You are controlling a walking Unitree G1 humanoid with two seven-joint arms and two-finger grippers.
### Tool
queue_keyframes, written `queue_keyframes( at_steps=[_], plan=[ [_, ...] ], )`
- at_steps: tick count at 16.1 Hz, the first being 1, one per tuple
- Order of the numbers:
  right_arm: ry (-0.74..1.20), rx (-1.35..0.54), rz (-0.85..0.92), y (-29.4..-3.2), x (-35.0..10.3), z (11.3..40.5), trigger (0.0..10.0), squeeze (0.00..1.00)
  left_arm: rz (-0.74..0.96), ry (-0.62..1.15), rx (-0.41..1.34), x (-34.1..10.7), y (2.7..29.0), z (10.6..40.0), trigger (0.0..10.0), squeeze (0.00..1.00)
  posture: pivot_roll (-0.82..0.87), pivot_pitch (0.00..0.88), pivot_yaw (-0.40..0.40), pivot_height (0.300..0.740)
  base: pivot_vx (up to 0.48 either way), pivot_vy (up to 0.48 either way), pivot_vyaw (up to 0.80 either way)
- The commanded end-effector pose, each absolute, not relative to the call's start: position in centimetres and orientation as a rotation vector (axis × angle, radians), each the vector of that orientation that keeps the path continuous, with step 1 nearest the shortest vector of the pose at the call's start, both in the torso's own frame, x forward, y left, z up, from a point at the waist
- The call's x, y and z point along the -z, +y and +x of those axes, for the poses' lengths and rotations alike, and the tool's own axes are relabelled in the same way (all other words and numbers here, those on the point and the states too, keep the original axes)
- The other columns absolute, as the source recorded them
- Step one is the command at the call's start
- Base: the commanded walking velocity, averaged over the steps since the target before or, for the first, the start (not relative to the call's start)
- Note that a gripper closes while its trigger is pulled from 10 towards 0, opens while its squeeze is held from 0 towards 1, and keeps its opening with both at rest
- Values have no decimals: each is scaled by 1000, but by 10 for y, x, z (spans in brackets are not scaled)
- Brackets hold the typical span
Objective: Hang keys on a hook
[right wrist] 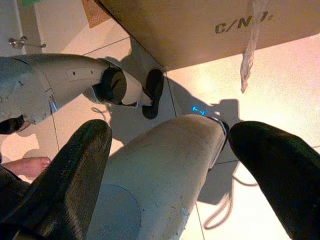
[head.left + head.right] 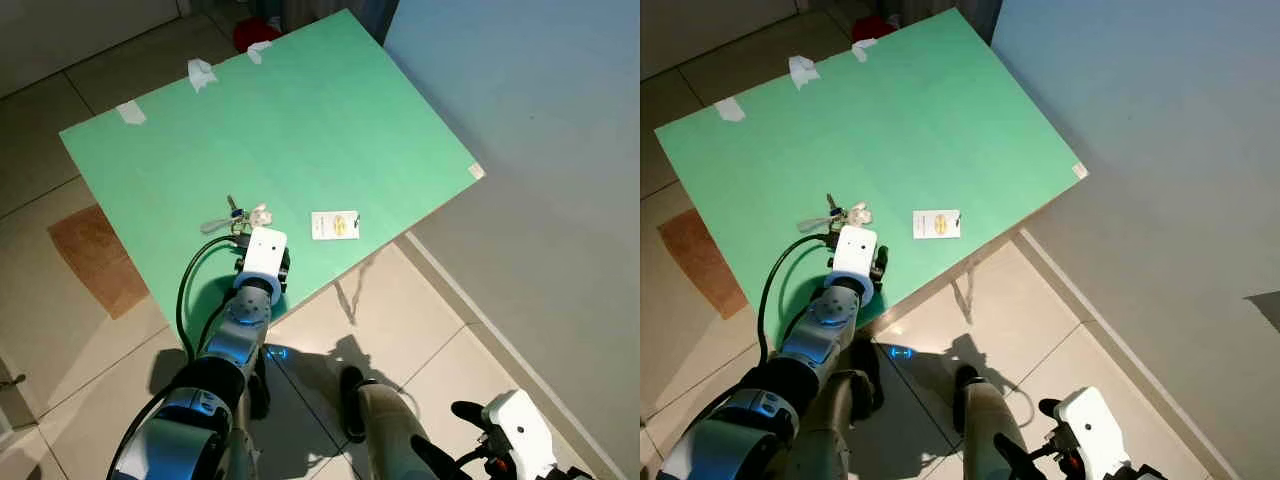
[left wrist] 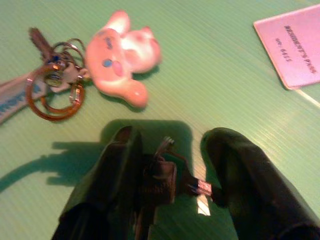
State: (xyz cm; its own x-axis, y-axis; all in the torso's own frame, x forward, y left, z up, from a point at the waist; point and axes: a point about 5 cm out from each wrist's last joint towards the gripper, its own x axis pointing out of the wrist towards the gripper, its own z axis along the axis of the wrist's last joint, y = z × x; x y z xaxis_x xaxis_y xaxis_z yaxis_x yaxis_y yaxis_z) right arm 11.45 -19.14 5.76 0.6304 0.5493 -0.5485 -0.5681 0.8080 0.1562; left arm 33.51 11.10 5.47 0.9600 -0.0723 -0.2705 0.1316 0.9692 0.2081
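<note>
The keys (image 3: pixel 55 82), with a pink plastic charm (image 3: pixel 122 60), lie on the green worktop (image 2: pixel 300 130) at about 11 o'clock from the left tool (image 3: pixel 170 175), whose fingers are spread and empty. The right tool (image 1: pixel 175 165) hangs idle, fingers spread. A white card (image 2: pixel 335 225) lies at 3 o'clock of the keys.

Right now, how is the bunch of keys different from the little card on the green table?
The keys are a jumble of metal rings with a pink toy charm; the card is one flat rectangle with printed words. The keys lie just ahead of the left end effector, the card farther off to the robot's right. Both rest flat on the green table, untouched.
</note>
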Motion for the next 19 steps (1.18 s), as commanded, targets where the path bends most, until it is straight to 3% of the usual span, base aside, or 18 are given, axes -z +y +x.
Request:
queue_keyframes(
  at_steps=[1, 6, 9, 14, 17, 18, 19],
  plan=[
    [658, -632, -26, -195, -50, 107, 10000, 0, 207, 353, 131, -36, 106, 323, 0, 0, -424, 441, -112, 736, 0, 0, 0],
    [667, -629, -25, -200, -39, 107, 10000, 0, 176, 365, 165, -32, 100, 319, 0, 0, -421, 444, -113, 736, 0, 0, 0],
    [665, -624, -25, -203, -31, 110, 10000, 0, 172, 227, 158, -60, 102, 331, 0, 0, -406, 429, -105, 736, 0, 0, 0],
    [618, -642, -6, -192, -26, 126, 10000, 0, 74, 148, 181, -92, 115, 336, 0, 0, -353, 387, -82, 736, 0, 0, 0],
    [598, -645, -3, -189, -25, 134, 10000, 0, 169, 122, 168, -101, 122, 335, 0, 0, -336, 365, -72, 736, 0, 0, 0],
    [593, -646, -3, -189, -24, 136, 10000, 0, 184, 117, 197, -100, 119, 330, 10000, 0, -335, 362, -70, 736, 0, 0, 0],
    [592, -646, -3, -189, -24, 136, 10000, 0, 217, 96, 232, -100, 113, 324, 10000, 1000, -334, 360, -67, 736, 0, 0, 0]
  ],
)
